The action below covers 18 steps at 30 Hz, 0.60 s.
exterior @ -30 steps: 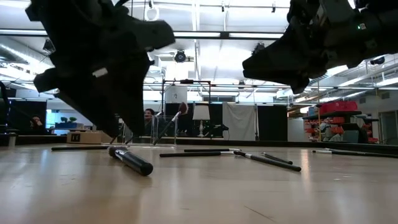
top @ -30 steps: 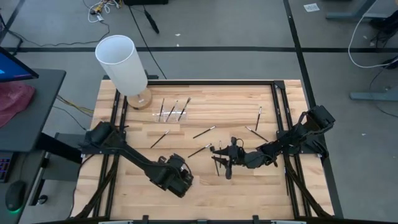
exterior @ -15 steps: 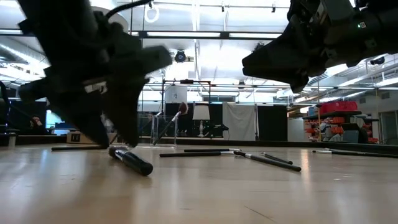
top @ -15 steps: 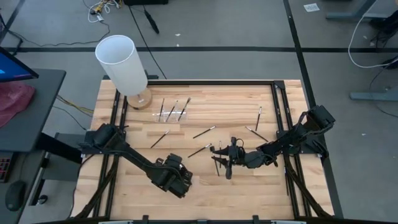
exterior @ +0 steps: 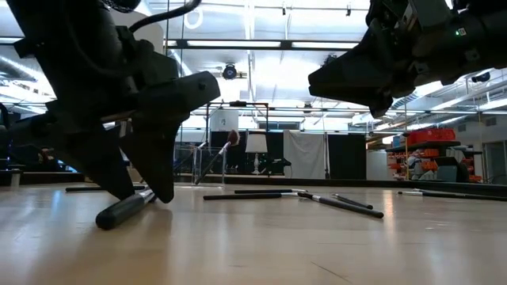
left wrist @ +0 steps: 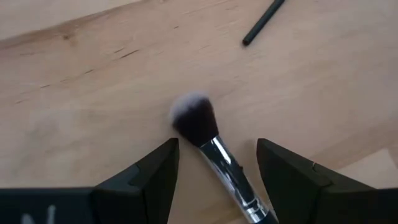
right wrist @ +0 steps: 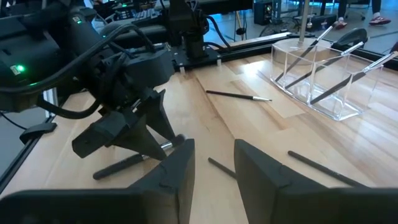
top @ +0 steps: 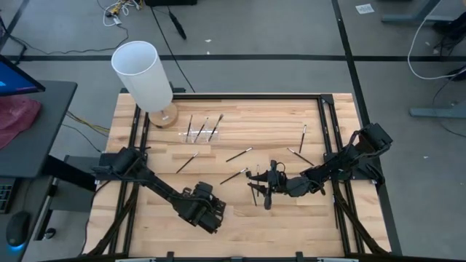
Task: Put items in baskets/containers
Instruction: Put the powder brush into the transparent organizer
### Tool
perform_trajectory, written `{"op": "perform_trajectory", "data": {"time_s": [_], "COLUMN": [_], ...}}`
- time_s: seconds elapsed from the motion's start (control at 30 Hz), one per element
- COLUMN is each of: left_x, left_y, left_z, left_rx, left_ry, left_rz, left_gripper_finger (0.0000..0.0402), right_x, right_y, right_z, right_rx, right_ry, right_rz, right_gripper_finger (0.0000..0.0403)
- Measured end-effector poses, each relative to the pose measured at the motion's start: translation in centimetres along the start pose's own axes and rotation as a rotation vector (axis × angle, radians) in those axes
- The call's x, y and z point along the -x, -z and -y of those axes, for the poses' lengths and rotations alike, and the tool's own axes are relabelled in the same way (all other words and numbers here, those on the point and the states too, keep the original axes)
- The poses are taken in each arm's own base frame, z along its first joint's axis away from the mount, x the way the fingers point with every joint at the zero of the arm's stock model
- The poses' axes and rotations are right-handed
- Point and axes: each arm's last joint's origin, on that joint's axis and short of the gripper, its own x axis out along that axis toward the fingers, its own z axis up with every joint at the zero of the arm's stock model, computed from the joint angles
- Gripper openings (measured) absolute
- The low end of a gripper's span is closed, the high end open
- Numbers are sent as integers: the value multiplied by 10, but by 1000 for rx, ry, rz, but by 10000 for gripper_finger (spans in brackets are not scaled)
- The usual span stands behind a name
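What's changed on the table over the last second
The left gripper has come down over the fat brush near the table's front, its open fingers now straddling it without closing. The brush has swung round on the table, seen in the low view. The right gripper, the other brushes and the clear holder stayed put.

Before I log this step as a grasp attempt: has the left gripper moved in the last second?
Yes. In the low view the left gripper has come down slightly toward the table, its open fingers now straddling a fluffy-headed brush.
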Motion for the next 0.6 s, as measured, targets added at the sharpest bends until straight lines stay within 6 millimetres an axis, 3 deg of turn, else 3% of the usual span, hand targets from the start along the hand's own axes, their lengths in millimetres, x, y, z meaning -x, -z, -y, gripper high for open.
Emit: {"op": "perform_trajectory", "data": {"time_s": [0.17, 0.3, 0.6], "left_x": [0, 2, 4], "left_y": [2, 5, 10], "left_z": [-1, -2, -3], "left_rx": [-31, -78, -133], "left_ry": [-8, -12, -20], "left_rz": [-28, -46, -122], "left_gripper_finger": [217, 191, 49], "right_x": [0, 0, 0], "right_y": [0, 0, 0], "right_z": [0, 0, 0], "right_rx": [0, 0, -2], "right_ry": [0, 0, -2], "right_rz": [0, 0, -1], "right_gripper_finger": [113, 113, 113]}}
